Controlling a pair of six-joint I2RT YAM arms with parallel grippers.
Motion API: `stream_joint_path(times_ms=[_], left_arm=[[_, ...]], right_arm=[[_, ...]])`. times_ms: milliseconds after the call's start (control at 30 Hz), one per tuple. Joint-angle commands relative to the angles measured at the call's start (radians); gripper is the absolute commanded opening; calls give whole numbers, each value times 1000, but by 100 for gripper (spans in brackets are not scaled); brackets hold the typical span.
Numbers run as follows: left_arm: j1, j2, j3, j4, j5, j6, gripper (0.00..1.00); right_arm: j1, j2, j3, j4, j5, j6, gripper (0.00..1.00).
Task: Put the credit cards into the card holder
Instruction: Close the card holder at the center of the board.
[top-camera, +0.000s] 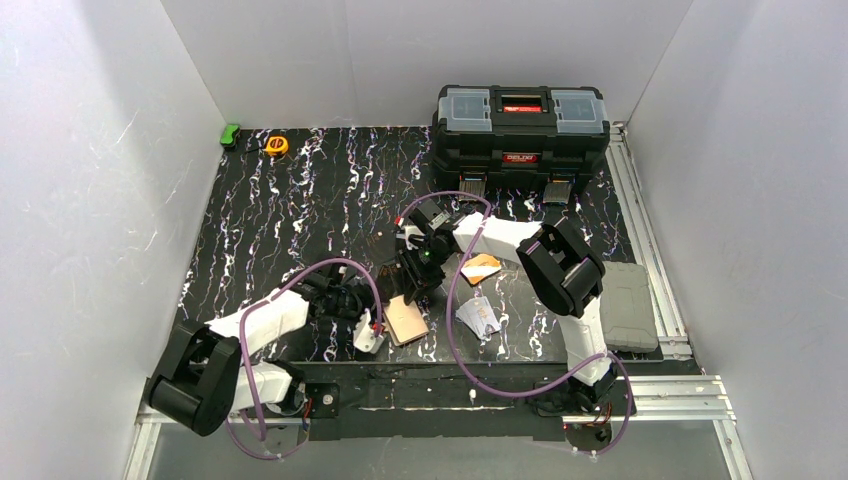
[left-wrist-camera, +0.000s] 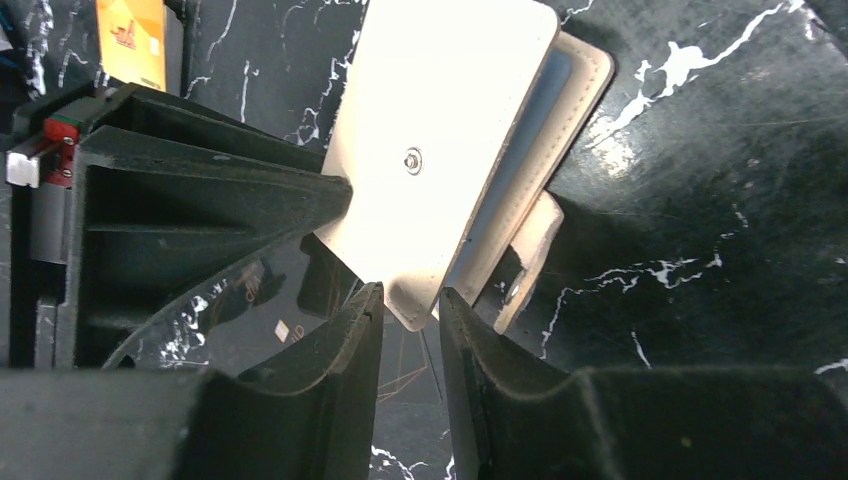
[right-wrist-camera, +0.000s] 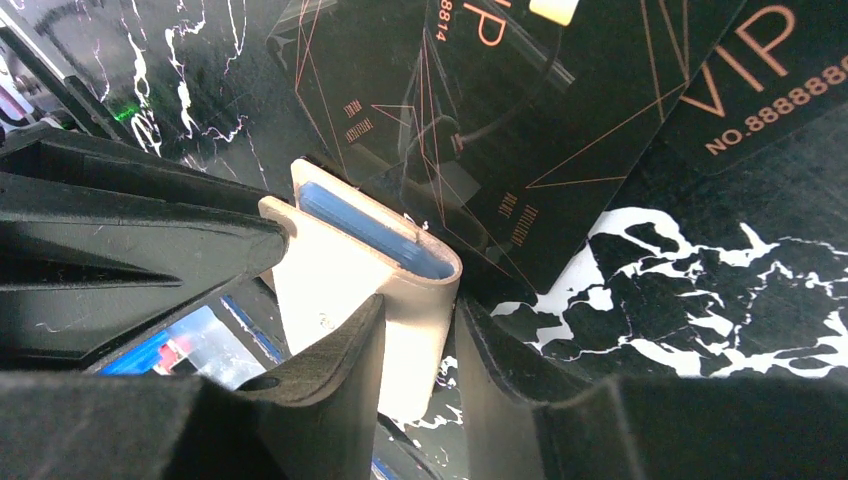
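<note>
card holder (left-wrist-camera: 440, 120) is low centre in the top view, near the front edge of the table (top-camera: 300, 220), and is gripped from both ends. left gripper (left-wrist-camera: 412, 305) is clamped on its lower corner. in the left wrist view i see the cream corner wedged in the narrow gap between the fingertips. right gripper (right-wrist-camera: 420, 330) is closed around the opposite edge, one finger against each face. light blue card (right-wrist-camera: 370, 225) sits in the holder's slot, its edge showing just above the right gripper. orange-yellow card (top-camera: 482, 268) lies right of the right gripper, and silver-white card (top-camera: 478, 315) lies below it, both apart from the holder.

writing: toolbox (top-camera: 520, 125) at top centre has a red label, i read "delixi". only the right wrist view shows black cards (right-wrist-camera: 560, 110) on the table beyond the holder, lettered "vip" and "no.8888" — cut off by the frame edge. only the left wrist view shows the snap stud (left-wrist-camera: 412, 158) on the holder's face and the loose tab (left-wrist-camera: 535, 240) — the top view gives neither.
</note>
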Motion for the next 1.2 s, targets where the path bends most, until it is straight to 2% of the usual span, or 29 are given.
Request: stream_joint_path(times_ms=[0, 267, 400, 533, 667, 733, 833, 1033, 1167], left_arm=[[7, 2, -30, 94, 100, 8, 26], [7, -20, -57, 56, 111, 36, 24], [6, -17, -65, 97, 128, 6, 23], [-4, -22, -77, 197, 129, -72, 12], [-11, -51, -88, 200, 90, -108, 0], [-11, -66, -99, 200, 62, -112, 0], [-17, -91, -126, 187, -2, -120, 0], [-77, -135, -144, 171, -307, -270, 0], [-114, -166, -86, 70, -488, -460, 0]], right_arm=[[-2, 11, 26, -15, -18, -23, 38], [-5, 18, 33, -4, -36, -22, 37], [-5, 19, 36, -1, -46, -21, 37], [-5, 20, 43, -4, -49, -24, 37], [-13, 9, 45, -12, -30, -24, 40], [-22, -4, 38, -10, -23, -19, 42], [-41, -46, 28, -18, 21, -2, 47], [-93, -187, -43, -50, 221, 25, 54], [-109, -286, -131, -38, 273, 51, 55]])
